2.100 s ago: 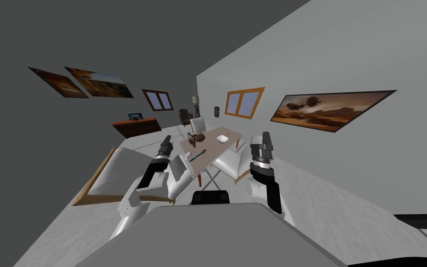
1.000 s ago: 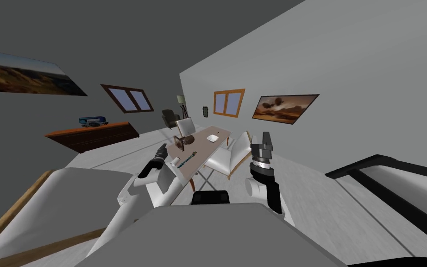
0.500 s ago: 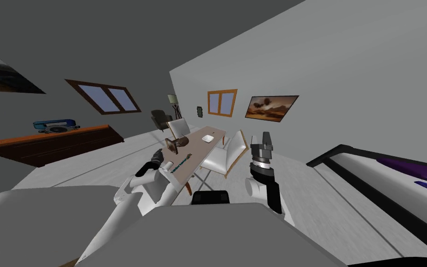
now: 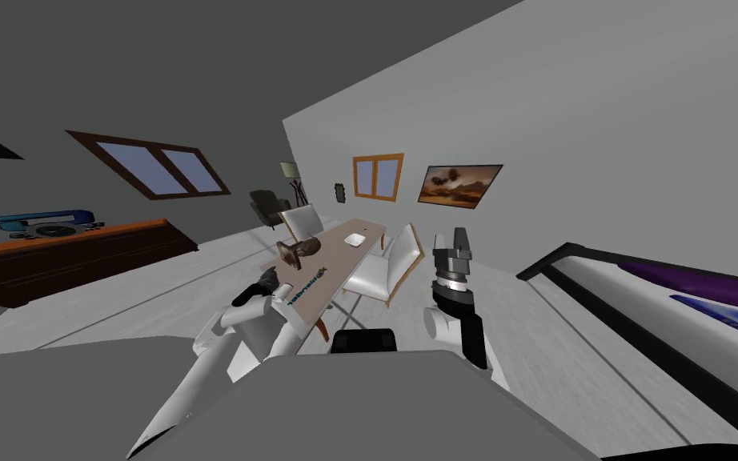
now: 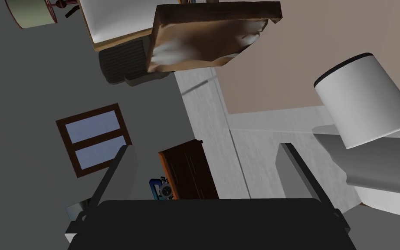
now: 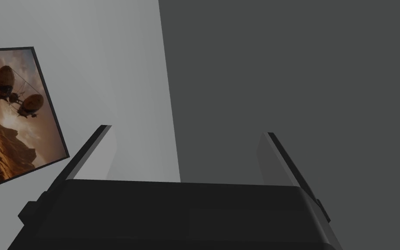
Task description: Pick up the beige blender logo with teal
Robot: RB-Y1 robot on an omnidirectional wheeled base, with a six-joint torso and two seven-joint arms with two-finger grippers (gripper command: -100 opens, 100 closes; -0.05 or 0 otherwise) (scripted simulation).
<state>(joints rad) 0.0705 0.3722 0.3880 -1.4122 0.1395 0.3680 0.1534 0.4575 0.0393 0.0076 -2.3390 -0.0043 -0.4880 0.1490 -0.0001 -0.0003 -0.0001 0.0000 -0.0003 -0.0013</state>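
Light grey fingers (image 5: 121,173) of the left gripper (image 5: 208,173) stand apart, empty, beside the table's (image 4: 339,260) near end; the beige, teal-lettered blender (image 4: 305,286) lies on the table at its 3 o'clock, outside them. The right gripper (image 6: 186,152), also spread and empty, is raised farther out at 3 o'clock. Risk: an off-axis approach may roll the blender off the edge or clip the brown block (image 4: 295,250) at 1 o'clock.

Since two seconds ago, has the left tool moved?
Yes. The left tool has come closer to the table, beside the cup at its near end.
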